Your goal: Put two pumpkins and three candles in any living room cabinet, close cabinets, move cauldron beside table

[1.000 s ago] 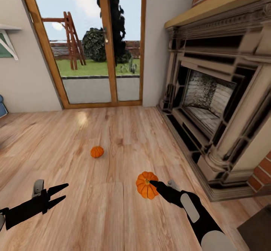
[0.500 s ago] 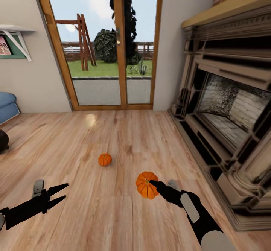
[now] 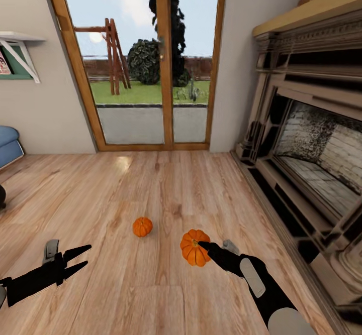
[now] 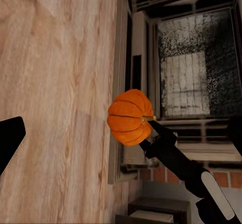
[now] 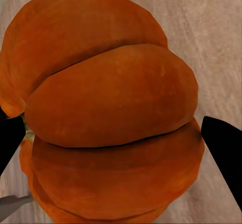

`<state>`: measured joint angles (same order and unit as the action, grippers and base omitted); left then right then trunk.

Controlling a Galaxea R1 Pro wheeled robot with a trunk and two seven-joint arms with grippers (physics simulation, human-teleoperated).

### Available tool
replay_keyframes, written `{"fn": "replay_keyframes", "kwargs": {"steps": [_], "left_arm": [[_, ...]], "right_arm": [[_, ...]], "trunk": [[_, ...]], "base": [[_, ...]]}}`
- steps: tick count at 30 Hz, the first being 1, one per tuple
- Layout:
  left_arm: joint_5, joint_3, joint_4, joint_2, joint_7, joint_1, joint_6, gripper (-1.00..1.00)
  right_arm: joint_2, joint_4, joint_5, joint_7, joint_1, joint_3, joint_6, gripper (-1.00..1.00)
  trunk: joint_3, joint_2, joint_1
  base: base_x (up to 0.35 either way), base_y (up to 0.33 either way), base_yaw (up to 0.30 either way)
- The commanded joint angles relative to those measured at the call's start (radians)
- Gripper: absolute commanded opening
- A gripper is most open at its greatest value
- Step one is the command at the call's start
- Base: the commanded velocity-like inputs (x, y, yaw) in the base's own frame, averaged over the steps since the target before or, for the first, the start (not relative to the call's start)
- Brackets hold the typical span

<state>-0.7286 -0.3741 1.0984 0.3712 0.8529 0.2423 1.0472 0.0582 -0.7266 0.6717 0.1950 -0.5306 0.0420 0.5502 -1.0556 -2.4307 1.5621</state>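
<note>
Carrying one pumpkin [image 3: 193,247] pinched in the right gripper [image 3: 203,246], keep the squeeze firm and level, left gripper [image 3: 80,258] spread, toward the other pumpkin.

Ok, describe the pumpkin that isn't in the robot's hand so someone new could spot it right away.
Start at the glass patio door and come toward the robot along the wooden floor. A small orange pumpkin sits there alone, nothing touching it. The other pumpkin beside it is held between the right gripper fingers.
</note>
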Motion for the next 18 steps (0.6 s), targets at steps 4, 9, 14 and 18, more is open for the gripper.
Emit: {"fn": "replay_keyframes", "kwargs": {"steps": [4,9,14,18], "left_arm": [[0.000,0.000,0.000,0.000,0.000,0.000,0.000,1.00],[0.000,0.001,0.000,0.000,0.000,0.000,0.000,1.00],[0.000,0.001,0.000,0.000,-0.001,0.000,0.000,1.00],[0.000,0.000,-0.001,0.000,-0.001,0.000,-0.001,1.00]], "right_arm": [[0.000,-0.001,0.006,-0.002,0.000,0.000,0.000,-1.00],[0.000,-0.001,0.006,-0.002,0.000,-0.001,0.000,-1.00],[0.000,-0.001,0.006,-0.002,0.000,-0.001,0.001,-1.00],[0.000,-0.001,0.006,-0.002,0.000,-0.001,0.001,-1.00]], "trunk": [[0.000,0.000,0.000],[0.000,0.000,0.000],[0.000,0.000,0.000],[0.000,0.000,0.000]], "base": [[0.330,0.100,0.000],[0.330,0.090,0.000],[0.330,0.014,0.124],[0.330,0.001,0.034]]}}
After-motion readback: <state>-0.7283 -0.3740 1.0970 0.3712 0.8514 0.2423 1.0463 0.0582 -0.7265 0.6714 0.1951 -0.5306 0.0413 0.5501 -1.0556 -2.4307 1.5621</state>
